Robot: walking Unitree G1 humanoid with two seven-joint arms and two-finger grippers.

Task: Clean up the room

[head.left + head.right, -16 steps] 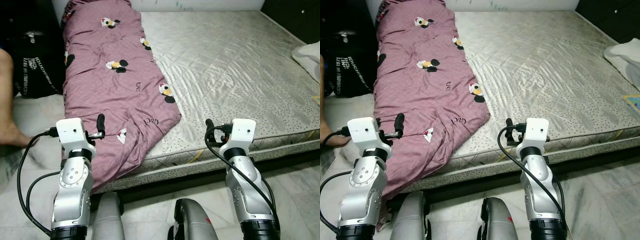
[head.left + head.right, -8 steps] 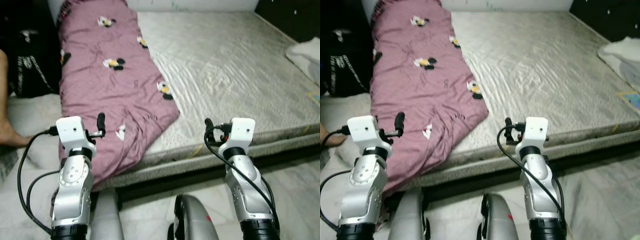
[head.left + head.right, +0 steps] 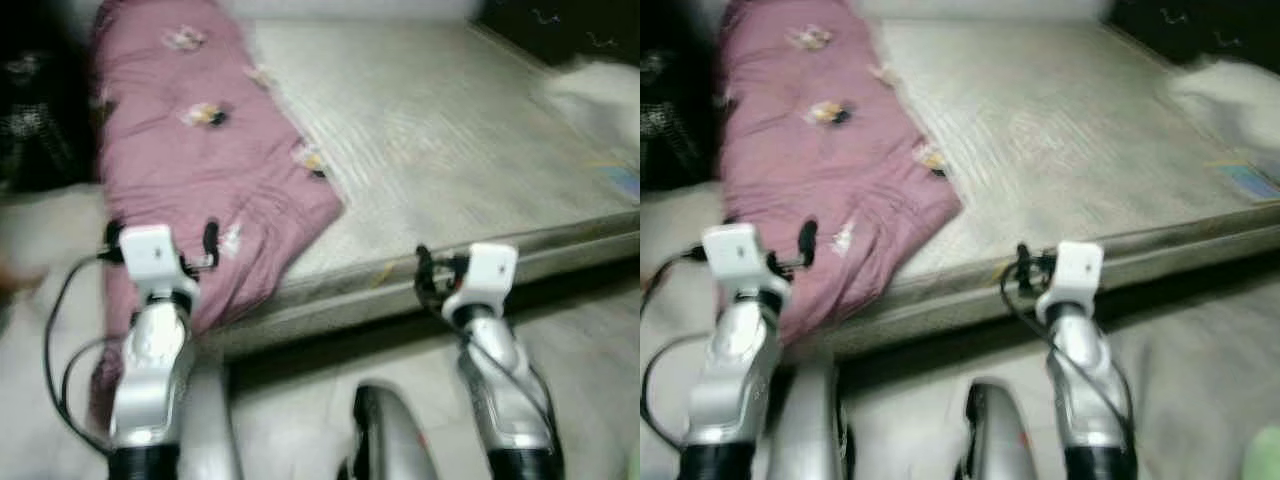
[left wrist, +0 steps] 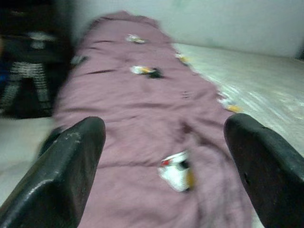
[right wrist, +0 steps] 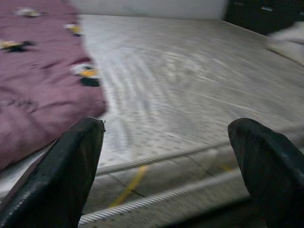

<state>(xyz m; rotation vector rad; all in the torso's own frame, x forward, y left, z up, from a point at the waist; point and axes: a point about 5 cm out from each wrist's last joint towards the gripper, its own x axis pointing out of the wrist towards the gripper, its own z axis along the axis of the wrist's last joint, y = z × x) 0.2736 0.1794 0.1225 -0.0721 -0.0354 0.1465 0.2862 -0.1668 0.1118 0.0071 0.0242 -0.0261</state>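
A mauve blanket (image 3: 190,150) with cartoon prints lies along the left side of a bare grey mattress (image 3: 450,130), and its near end hangs over the front edge. The picture is blurred. My left gripper (image 3: 208,240) is held up in front of the hanging end, apart from it. In the left wrist view it (image 4: 164,126) is open, with the blanket (image 4: 142,109) beyond the fingers. My right gripper (image 3: 423,268) is raised before the mattress's front edge; in the right wrist view it (image 5: 166,126) is open, with the mattress (image 5: 190,71) ahead. Neither gripper holds anything.
A white cloth (image 3: 595,85) lies at the mattress's far right, with a small coloured item (image 3: 622,182) near it. A dark bag (image 3: 35,130) stands on the floor at the left. Pale tiled floor (image 3: 290,400) lies between me and the bed.
The whole picture has shifted and gone blurred, so the camera has moved. Both arms keep the same raised pose with fingers apart. The blanket lies as before.
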